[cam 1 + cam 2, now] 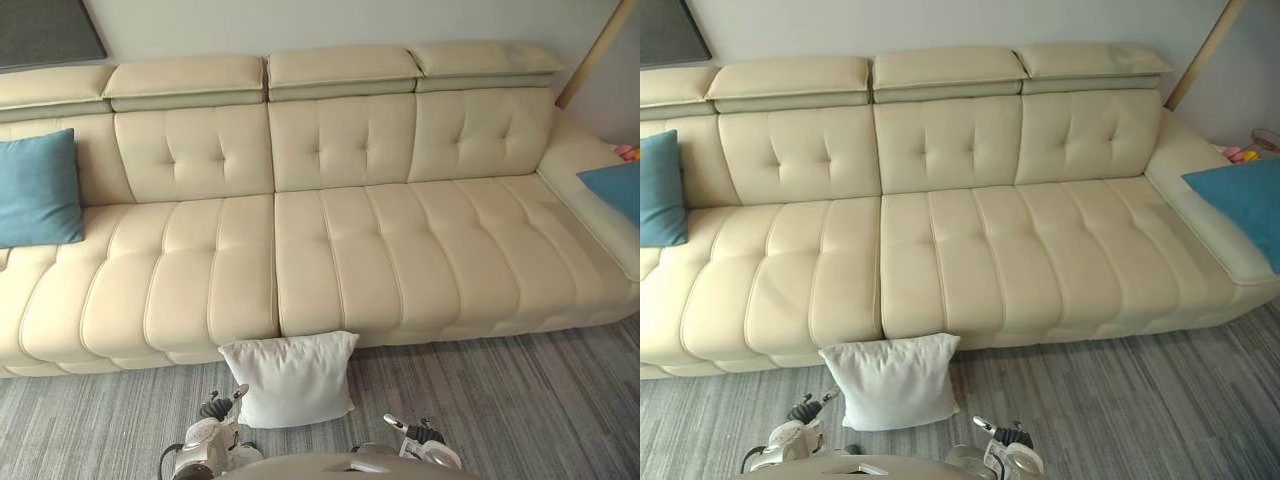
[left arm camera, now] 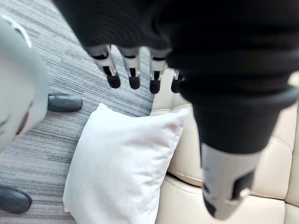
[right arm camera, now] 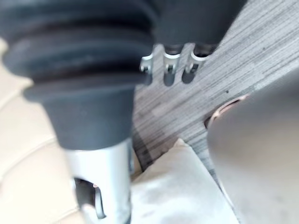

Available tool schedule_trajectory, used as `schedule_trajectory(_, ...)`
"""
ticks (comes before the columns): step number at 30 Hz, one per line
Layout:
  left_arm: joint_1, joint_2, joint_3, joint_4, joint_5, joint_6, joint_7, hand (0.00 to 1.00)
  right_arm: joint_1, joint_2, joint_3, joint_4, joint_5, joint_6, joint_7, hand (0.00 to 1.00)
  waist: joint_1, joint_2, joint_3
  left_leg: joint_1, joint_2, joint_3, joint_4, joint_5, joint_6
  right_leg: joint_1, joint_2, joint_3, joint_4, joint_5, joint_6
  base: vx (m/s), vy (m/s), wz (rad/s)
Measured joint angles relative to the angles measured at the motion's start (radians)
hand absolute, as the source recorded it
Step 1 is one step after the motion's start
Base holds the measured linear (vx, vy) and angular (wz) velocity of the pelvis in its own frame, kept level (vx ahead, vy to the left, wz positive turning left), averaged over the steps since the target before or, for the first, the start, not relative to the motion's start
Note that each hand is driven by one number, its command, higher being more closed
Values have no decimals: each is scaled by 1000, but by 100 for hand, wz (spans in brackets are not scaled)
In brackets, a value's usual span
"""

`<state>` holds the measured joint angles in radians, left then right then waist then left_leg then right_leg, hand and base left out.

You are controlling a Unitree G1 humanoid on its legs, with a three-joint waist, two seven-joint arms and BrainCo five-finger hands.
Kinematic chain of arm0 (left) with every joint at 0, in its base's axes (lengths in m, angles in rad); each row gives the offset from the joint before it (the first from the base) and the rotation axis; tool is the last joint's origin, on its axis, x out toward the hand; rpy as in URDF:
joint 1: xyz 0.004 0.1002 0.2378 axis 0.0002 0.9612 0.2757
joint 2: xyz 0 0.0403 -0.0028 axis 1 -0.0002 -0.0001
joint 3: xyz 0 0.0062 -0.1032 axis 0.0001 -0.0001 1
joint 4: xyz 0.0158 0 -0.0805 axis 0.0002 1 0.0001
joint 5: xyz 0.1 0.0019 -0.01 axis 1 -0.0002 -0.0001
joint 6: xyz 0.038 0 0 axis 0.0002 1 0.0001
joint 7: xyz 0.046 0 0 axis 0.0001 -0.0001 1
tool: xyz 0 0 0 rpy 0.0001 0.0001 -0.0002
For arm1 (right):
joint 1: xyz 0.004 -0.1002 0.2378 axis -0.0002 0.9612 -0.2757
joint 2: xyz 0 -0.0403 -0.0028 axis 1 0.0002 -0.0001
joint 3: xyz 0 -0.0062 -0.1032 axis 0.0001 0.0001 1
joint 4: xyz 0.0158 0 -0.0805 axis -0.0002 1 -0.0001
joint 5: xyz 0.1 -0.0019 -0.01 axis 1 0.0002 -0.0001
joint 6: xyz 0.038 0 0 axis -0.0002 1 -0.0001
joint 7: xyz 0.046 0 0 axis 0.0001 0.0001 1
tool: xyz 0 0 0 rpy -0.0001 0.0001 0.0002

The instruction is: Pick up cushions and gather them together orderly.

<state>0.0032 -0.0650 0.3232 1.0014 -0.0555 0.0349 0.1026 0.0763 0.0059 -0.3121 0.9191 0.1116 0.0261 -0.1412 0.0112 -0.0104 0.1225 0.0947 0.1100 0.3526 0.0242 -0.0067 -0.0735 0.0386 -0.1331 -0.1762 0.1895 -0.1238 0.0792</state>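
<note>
The cream tufted leather sofa (image 1: 340, 270) stood beyond both hands, with the white square fabric cushion (image 1: 292, 378) leaning on its front, just ahead between them. The left hand (image 2: 132, 70) and right hand (image 3: 169, 63) hung empty, fingers loosely apart. A shallow one-handed pinch could let the soft cushion sag and slip.

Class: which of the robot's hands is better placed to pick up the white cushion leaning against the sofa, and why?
Probably the left. The left hand hangs open right beside the white cushion's lower corner, while the right hand sits farther from its other edge.
</note>
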Motion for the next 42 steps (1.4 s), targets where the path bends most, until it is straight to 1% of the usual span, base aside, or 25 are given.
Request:
schedule_trajectory(1,-4,4,-9,0,0,0,0,0,-2,-10,36,0,-2,1,0,0,6,-2,3,-7,-10,-3,-9,5,5,-7,-7,-3,6,1,2,15,36,9)
schedule_trajectory(2,-6,6,-13,1,0,0,1,0,-6,-12,44,-1,-4,1,0,0,7,-3,6,-11,-13,-6,-9,6,7,-9,-10,-5,8,0,3,-2,37,13)
schedule_trajectory(3,-14,10,-16,1,0,0,2,0,-15,-18,65,-2,-9,2,-1,0,11,-13,21,-29,-20,-15,-2,6,9,-20,-19,-10,19,-3,6,-54,34,20)
schedule_trajectory(4,-25,17,-24,0,-1,0,7,0,-32,-19,84,-9,-25,2,-2,0,14,-8,25,-65,-25,-25,25,1,17,-50,-30,-15,45,-8,12,-95,38,32)
schedule_trajectory(5,-47,17,-38,-1,-13,0,27,0,-66,-21,121,-31,-40,3,-10,0,13,-6,47,-127,-25,-43,86,-16,31,-100,-42,-17,82,-12,11,-109,46,39)
schedule_trajectory(6,-80,21,-52,-4,-30,0,50,0,-118,-31,158,-60,-41,-1,-15,0,14,-4,94,-203,-19,-57,163,-37,42,-154,-48,-3,122,-13,10,-108,49,31)
schedule_trajectory(7,-93,25,-54,-6,-44,0,62,0,-142,-32,177,-66,-41,0,-15,0,17,-3,114,-239,-13,-61,200,-47,45,-182,-49,4,139,-14,11,-200,79,17)
schedule_trajectory(9,-149,47,-54,-13,-89,-2,94,0,-247,-35,231,-103,-53,-1,-18,0,19,0,188,-350,10,-72,326,-91,52,-270,-50,17,212,-27,13,-305,97,-2)
schedule_trajectory(10,-163,63,-53,-30,-121,-2,112,0,-290,-35,243,-132,-72,-2,-22,0,20,-2,209,-418,26,-70,395,-116,57,-338,-48,33,262,-39,10,-305,93,-17)
schedule_trajectory(11,-174,81,-51,-58,-145,-4,118,0,-324,-44,259,-158,-77,-2,-25,0,21,-3,226,-480,40,-67,449,-140,52,-402,-44,53,306,-48,10,-247,77,-20)
schedule_trajectory(12,-182,90,-50,-68,-155,-5,121,0,-341,-49,264,-165,-78,-3,-27,0,22,-3,234,-506,45,-66,471,-145,52,-429,-42,59,324,-49,9,-218,56,-22)
schedule_trajectory(13,-214,120,-46,-98,-190,-13,136,0,-394,-67,271,-174,-78,-2,-46,0,22,-3,248,-597,62,-65,526,-154,59,-523,-37,74,371,-51,7,-200,29,-17)
schedule_trajectory(15,-284,172,-36,-127,-219,-20,151,0,-470,-106,271,-178,-79,-1,-56,0,21,-2,285,-696,76,-66,573,-155,62,-627,-34,87,417,-54,-4,-208,11,-10)
schedule_trajectory(17,-359,222,2,-132,-238,-31,154,0,-532,-152,264,-178,-79,0,-58,0,17,0,319,-785,82,-78,607,-150,67,-712,-31,90,453,-49,-10,-152,-5,2)
schedule_trajectory(19,-429,273,37,-150,-258,-40,153,0,-597,-189,231,-179,-80,0,-63,0,14,0,344,-877,90,-80,625,-132,76,-806,-25,98,475,-36,-13,-112,-12,-1)
schedule_trajectory(20,-449,289,46,-157,-259,-42,153,0,-620,-201,217,-180,-79,0,-67,0,14,-1,354,-905,91,-79,626,-125,78,-836,-22,104,481,-32,-14,-62,-20,-1)
schedule_trajectory(22,-524,330,100,-166,-282,-47,153,0,-687,-248,185,-200,-66,-3,-91,0,13,3,373,-1024,92,-85,648,-100,98,-962,-21,112,529,-25,-12,-57,-22,7)
schedule_trajectory(24,-577,368,108,-167,-297,-49,153,0,-752,-285,179,-201,-33,-5,-104,0,13,1,397,-1117,97,-94,677,-95,98,-1059,-21,113,572,-26,-15,-50,-14,7)
schedule_trajectory(27,-628,382,106,-174,-297,-49,153,0,-830,-326,177,-235,13,-10,-121,0,16,5,425,-1217,111,-105,724,-90,99,-1160,-17,117,629,-30,-18,-32,-16,5)
schedule_trajectory(29,-643,381,87,-200,-298,-48,153,0,-860,-341,184,-280,20,-26,-130,0,16,4,426,-1273,112,-106,753,-90,99,-1226,-16,136,675,-43,-19,-31,-17,7)
schedule_trajectory(35,-692,390,24,-335,-311,-60,158,0,-974,-339,219,-319,61,-51,-138,0,24,4,426,-1391,127,-105,796,-88,96,-1365,-6,157,738,-53,-22,-57,-22,1)
schedule_trajectory(39,-754,389,-26,-411,-336,-77,198,0,-1033,-324,236,-324,61,-51,-172,0,26,4,426,-1456,132,-105,801,-70,99,-1437,-1,166,754,-45,-26,-60,-6,1)
schedule_trajectory(40,-767,389,-45,-428,-336,-78,206,0,-1047,-320,245,-328,67,-51,-176,100,28,4,426,-1473,137,-106,812,-70,99,-1453,1,166,762,-43,-23,-39,0,-1)
schedule_trajectory(41,-774,387,-55,-439,-336,-79,212,0,-1052,-317,255,-341,76,-51,-178,100,28,4,426,-1481,138,-105,817,-71,99,-1462,1,167,767,-42,-22,-46,-2,-4)
schedule_trajectory(42,-790,383,-69,-450,-336,-83,222,100,-1065,-305,263,-368,79,-51,-191,100,28,5,427,-1497,143,-105,827,-71,99,-1478,2,168,775,-42,-22,-49,-5,-2)
